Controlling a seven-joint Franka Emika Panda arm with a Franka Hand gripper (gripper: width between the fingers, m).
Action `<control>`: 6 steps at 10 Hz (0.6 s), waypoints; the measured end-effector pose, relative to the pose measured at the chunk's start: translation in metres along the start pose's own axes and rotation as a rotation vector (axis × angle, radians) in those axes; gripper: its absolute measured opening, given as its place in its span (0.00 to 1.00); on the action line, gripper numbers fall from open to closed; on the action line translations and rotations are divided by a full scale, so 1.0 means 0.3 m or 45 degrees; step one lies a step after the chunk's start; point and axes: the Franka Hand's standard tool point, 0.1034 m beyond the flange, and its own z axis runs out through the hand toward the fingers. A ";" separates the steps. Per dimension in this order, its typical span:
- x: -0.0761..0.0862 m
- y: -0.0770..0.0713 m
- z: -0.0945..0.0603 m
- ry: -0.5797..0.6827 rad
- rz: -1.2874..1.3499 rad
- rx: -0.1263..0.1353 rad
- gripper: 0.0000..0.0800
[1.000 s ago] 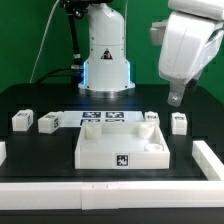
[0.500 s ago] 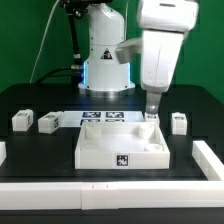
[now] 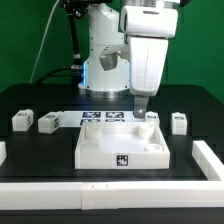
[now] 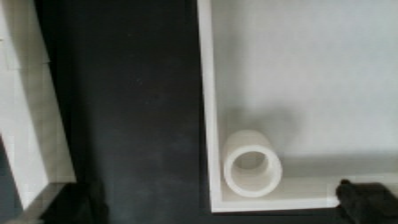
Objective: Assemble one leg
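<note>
The legs are small white blocks on the black table. Two stand at the exterior view's left (image 3: pixel 21 120) (image 3: pixel 47 122), one at the right (image 3: pixel 179 122), and one (image 3: pixel 154 118) just behind the tray's far right corner. The large white tray (image 3: pixel 100 150) lies in the middle. My gripper (image 3: pixel 142 110) hangs well above the tray's near right corner, in front of the nearest leg and not touching it. In the wrist view my gripper (image 4: pixel 210 200) is open and empty, with a dark fingertip (image 4: pixel 363 192) at each side. A round corner socket (image 4: pixel 254 165) of the tray (image 4: pixel 302 80) lies between them.
The marker board (image 3: pixel 103 121) lies flat behind the tray. White rails border the table at the front (image 3: pixel 110 193) and the right (image 3: pixel 209 160). The robot base (image 3: pixel 105 55) stands at the back. In the wrist view a white edge (image 4: pixel 18 110) runs across a black table strip from the tray.
The arm has swung from the exterior view's right toward the left and come down, from well above the table to a lower height over the tray's near right corner. The parts have not moved.
</note>
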 end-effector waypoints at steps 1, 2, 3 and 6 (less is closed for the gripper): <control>0.005 -0.009 0.002 0.010 -0.010 -0.018 0.81; 0.012 -0.066 0.015 0.032 -0.023 -0.051 0.81; 0.015 -0.145 0.035 0.052 -0.030 -0.069 0.81; 0.016 -0.261 0.111 0.078 -0.037 -0.054 0.81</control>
